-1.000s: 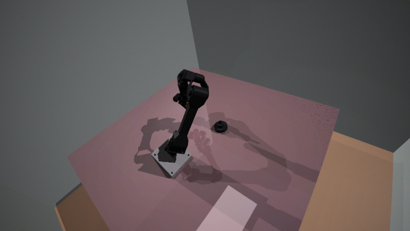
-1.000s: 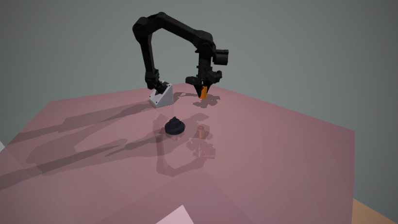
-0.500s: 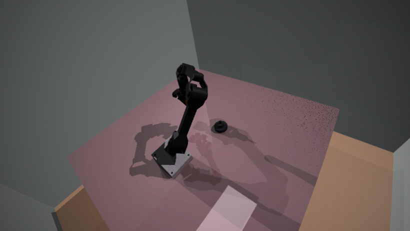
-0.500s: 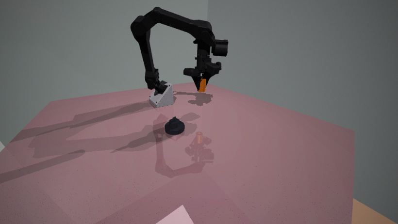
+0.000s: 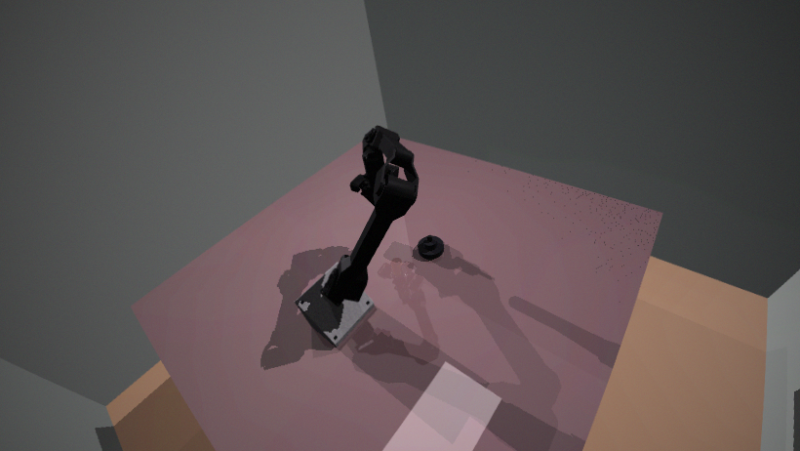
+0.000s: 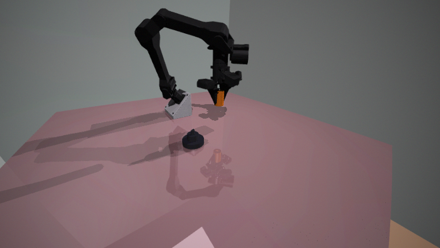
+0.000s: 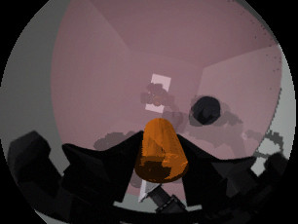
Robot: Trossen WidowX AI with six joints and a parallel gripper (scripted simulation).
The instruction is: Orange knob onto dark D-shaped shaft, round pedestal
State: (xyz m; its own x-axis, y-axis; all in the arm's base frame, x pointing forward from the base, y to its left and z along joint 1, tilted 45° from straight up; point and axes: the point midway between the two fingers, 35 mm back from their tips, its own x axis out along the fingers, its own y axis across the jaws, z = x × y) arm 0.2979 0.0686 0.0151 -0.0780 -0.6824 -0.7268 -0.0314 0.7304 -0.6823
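The orange knob (image 6: 220, 98) (image 7: 163, 150) is held upright between the fingers of my gripper (image 6: 219, 97) (image 7: 159, 135), well above the table. My gripper is shut on it. In the top view the arm hides the knob. The dark round pedestal (image 5: 429, 249) (image 6: 192, 142) (image 7: 204, 110) stands on the table with the dark shaft (image 5: 429, 239) (image 6: 192, 131) sticking up from its middle. The knob is up and away from the pedestal, not over it. The pedestal lies to the upper right of the knob in the wrist view. The shaft's flat side and the knob's hole cannot be made out.
The arm's grey wedge-shaped base (image 5: 357, 316) (image 6: 183, 107) stands on the pink table (image 5: 252, 291) (image 6: 292, 172). The table is shiny and shows a reflection of the arm and knob. Arm shadows fall around the pedestal. A pale rectangle (image 5: 448, 397) shows at the bottom of the top view.
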